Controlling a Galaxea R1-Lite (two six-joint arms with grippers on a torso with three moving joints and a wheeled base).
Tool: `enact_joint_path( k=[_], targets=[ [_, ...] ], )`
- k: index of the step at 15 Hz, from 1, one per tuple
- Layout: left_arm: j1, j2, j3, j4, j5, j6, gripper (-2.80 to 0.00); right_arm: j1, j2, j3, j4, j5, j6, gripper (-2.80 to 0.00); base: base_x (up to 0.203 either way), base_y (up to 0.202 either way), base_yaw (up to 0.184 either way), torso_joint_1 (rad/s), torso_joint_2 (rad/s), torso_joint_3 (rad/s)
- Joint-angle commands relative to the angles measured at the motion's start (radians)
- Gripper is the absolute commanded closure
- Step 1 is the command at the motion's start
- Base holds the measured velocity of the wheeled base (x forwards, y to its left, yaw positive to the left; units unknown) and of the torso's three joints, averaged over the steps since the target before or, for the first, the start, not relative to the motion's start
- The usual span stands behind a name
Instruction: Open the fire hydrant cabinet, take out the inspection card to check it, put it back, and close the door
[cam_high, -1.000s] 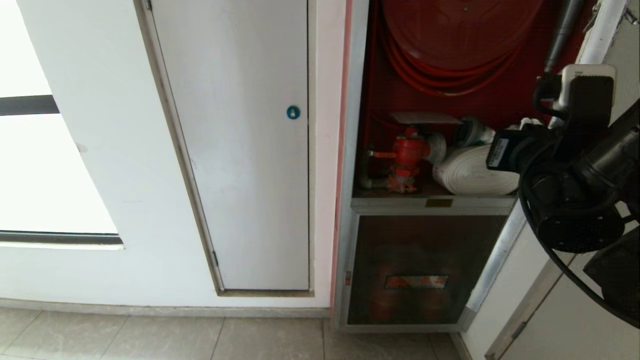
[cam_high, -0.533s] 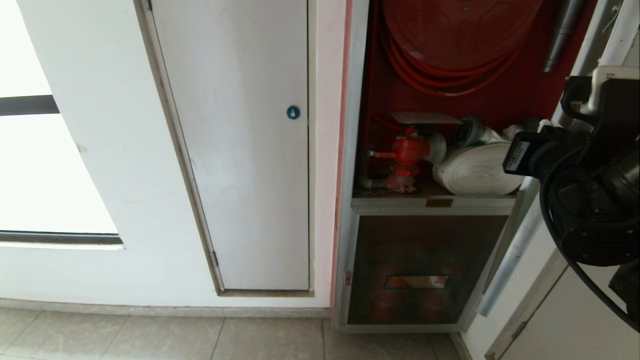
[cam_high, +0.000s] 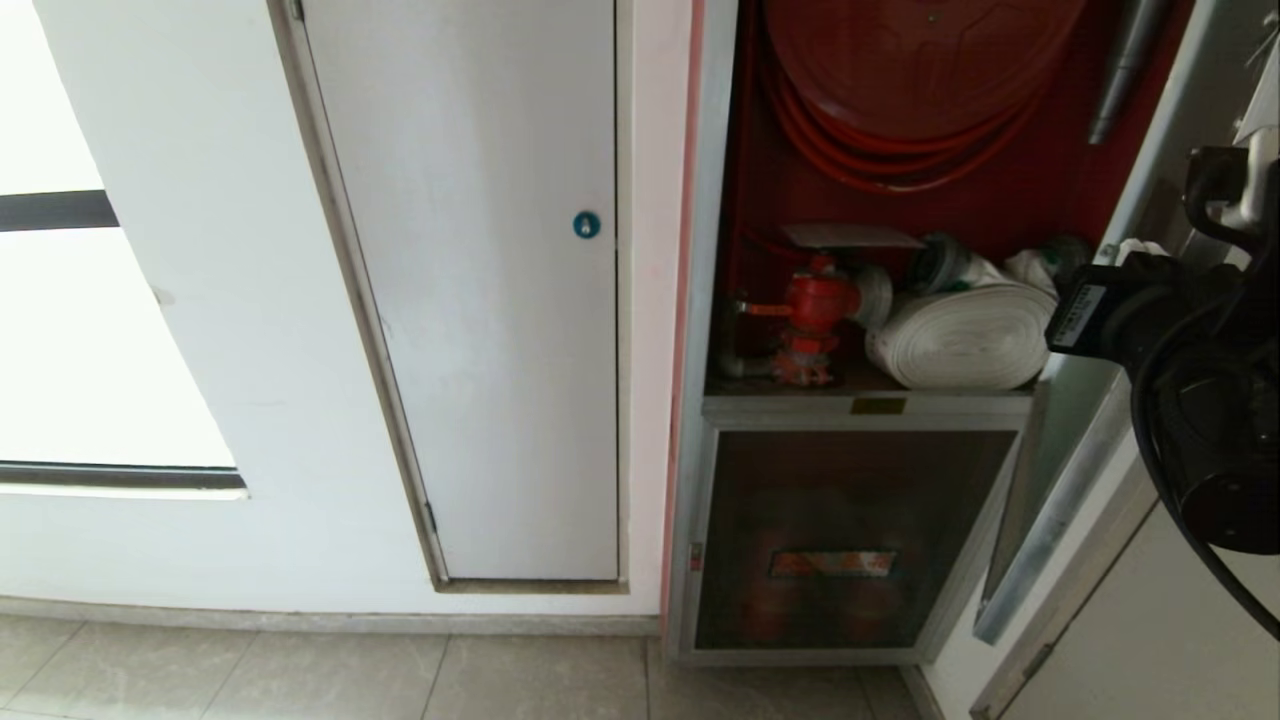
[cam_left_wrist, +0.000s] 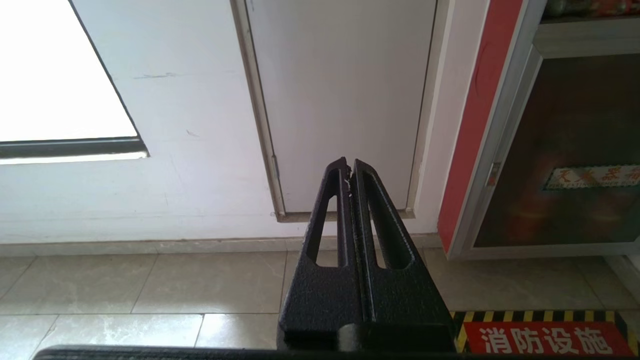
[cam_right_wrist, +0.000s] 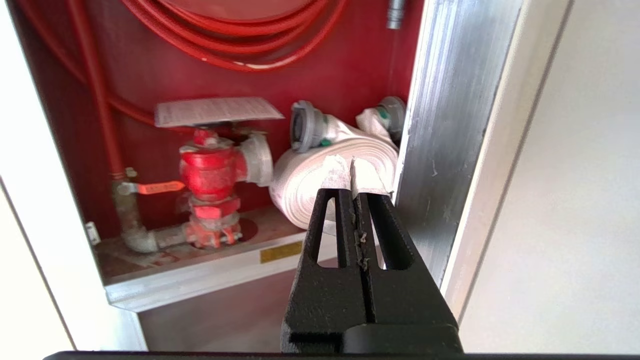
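The fire hydrant cabinet (cam_high: 860, 330) stands open in front of me, its red inside on show. The door (cam_high: 1075, 440) is swung out to the robot's right, so its silver frame edge and part of its glass show from the head view.

The inspection card (cam_right_wrist: 216, 111) lies flat on top of the red valve (cam_right_wrist: 210, 172), print side up, just under the loops of the red hose reel (cam_high: 915, 70). Beside the valve, to its right, sits the white rolled hose (cam_high: 960, 340) on the cabinet's shelf.

The right gripper (cam_right_wrist: 352, 172) hovers in front of the opening, close to the door's frame edge, pointing at the rolled hose; its two black fingers (cam_right_wrist: 330, 220) are pressed together with nothing between them (there are only a few pale scuffs along the seam). From the head view I see the dark bulk of the right arm at the right side and the fingertips.

The left gripper (cam_left_wrist: 349, 172) hangs low and well away from the cabinet, aimed at the foot of the plain white door (cam_left_wrist: 345, 100) and the tiled floor (cam_left_wrist: 150, 285), its fingers also closed together and empty.

Below the shelf, the shorter dark glass panel (cam_high: 850, 535) is shut.
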Motion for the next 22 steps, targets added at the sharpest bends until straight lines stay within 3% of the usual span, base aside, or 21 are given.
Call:
enact_joint_path(
  k=[1,22],
  targets=[
    [0.0,0.001,0.006,0.0,0.0,0.0,0.0,-0.004,-0.025,0.01,-0.004,-0.003,-0.003,0.0,0.0,0.0,0.0,0.0,0.0,0.0],
    [0.0,0.001,0.006,-0.001,0.0,0.0,0.0,-0.177,-0.219,0.145,0.059,0.03,0.001,0.0,0.0,0.0,0.0,0.0,0.0,0.0]
  ],
)
